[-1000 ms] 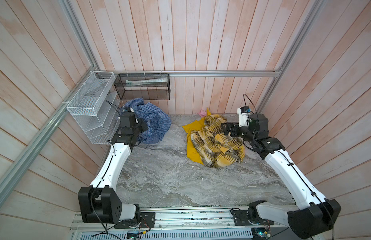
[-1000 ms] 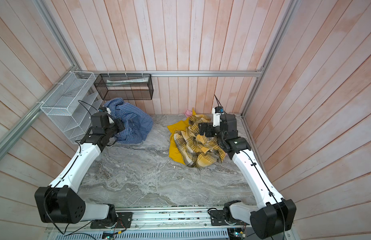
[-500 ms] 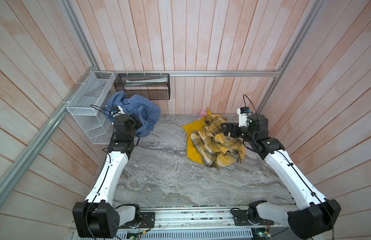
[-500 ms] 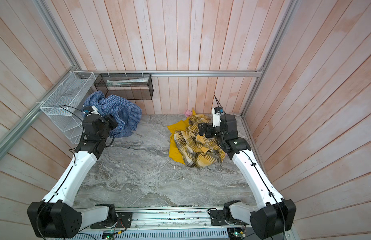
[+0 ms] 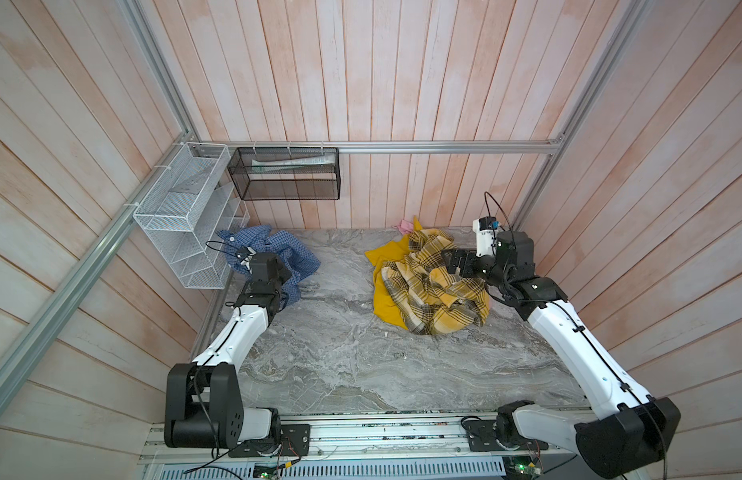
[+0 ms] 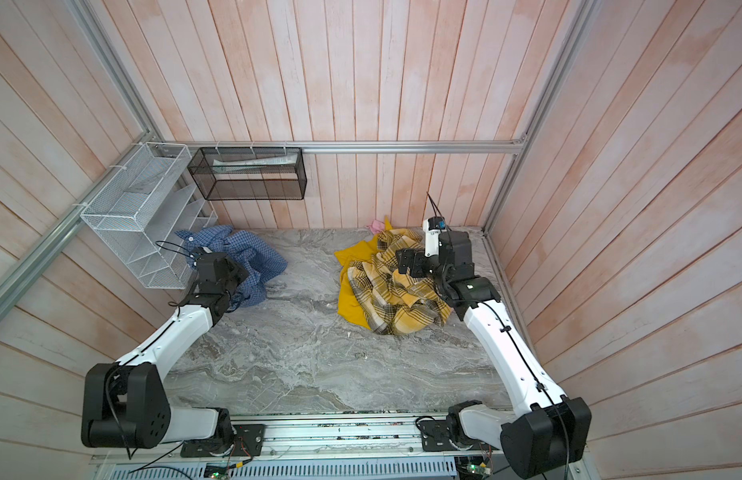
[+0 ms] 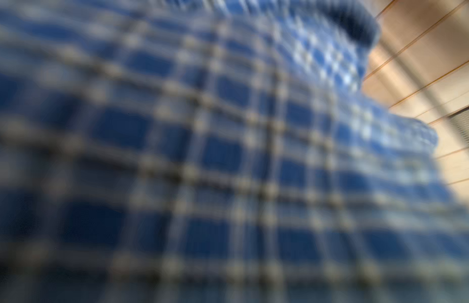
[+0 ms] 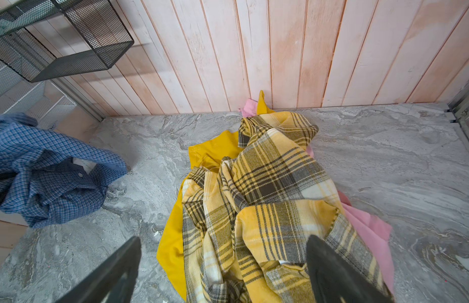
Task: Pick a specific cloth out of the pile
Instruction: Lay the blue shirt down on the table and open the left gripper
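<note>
Fingers (image 8: 333,272) of the right gripper (image 8: 223,240) stand spread wide over the pile (image 8: 267,183), grasping nothing. Those of the left gripper (image 5: 259,257) are buried in the cloth (image 5: 296,255), clenched on a bunched fold; blurred blue check fills the left wrist view. Location: the cloth lies at the far left corner of the table (image 5: 340,357), beside the white wire rack (image 5: 182,216), well apart from the pile.

My view is nearly all blue-and-white checked cloth (image 7: 202,157), so close it blurs; past its edge I see pale wooden plank wall (image 7: 425,52) and dark mesh (image 7: 464,123).
</note>
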Controlling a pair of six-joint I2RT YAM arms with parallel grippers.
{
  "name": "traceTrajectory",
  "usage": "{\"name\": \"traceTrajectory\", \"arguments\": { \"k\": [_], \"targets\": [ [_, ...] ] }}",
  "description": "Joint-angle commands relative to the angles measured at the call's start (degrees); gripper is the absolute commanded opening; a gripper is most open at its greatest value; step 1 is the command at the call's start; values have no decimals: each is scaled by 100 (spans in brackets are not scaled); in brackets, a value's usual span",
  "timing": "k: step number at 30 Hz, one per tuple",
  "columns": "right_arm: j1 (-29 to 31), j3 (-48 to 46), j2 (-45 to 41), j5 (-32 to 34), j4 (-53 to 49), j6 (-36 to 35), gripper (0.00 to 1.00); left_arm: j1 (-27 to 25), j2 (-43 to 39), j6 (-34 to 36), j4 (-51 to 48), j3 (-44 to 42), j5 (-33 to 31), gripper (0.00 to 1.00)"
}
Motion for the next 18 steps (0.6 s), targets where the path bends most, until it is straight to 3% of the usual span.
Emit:
{"name": "traceTrajectory", "arguments": {
  "k": [1,14,15,18],
  "targets": [
    [-21,-33,-106,-42,41,46,98,-6,309,-150,144,-62,276,0],
    [-21,-69,-21,-64,25,90,98,-42,2017,-100,-678,414,747,0],
    [-21,-60,-19,-53,22,77,98,-42,2061,-116,-713,397,776,3],
    [-21,-55,-30,-34,-31,47,98,-39,2098,-153,-816,351,837,23]
  ]
}}
